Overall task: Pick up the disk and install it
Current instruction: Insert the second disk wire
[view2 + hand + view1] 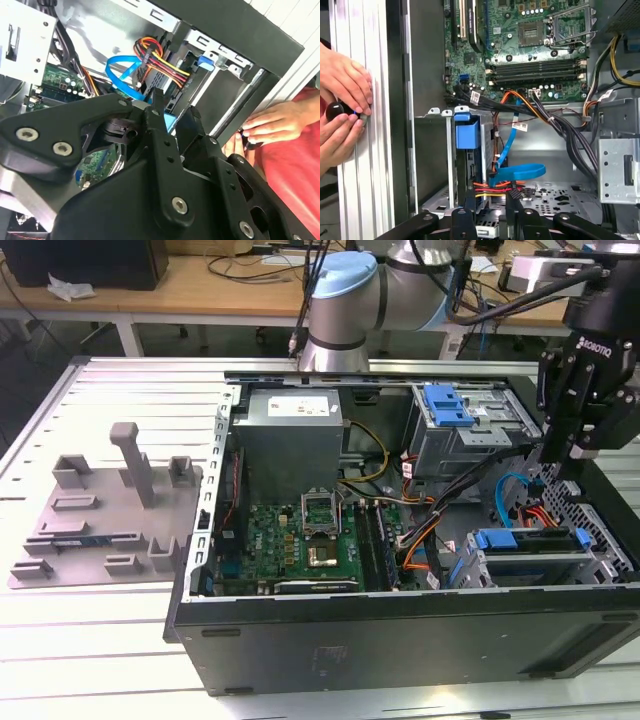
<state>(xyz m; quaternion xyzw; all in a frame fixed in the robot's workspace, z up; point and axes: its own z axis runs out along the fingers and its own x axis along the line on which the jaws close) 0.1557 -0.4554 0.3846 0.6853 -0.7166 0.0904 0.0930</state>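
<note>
The computer case [400,630] is laid open on the table [100,640], with the fixture plate [105,510] set at the exterior view's left. The gripper [580,455] is held above the case's right edge, over the drive cage [530,555].

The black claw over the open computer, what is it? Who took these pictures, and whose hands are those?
That is a robot arm, and the claw is its hand. One camera watches from outside; two more ride near the claw. The claw hangs open and empty over a computer with its side off, lying on a metal table. Below it, a disk with a blue frame sits in a slot. A grey tray of blocks lies nearby. The hands belong to a person at the table's edge.
</note>
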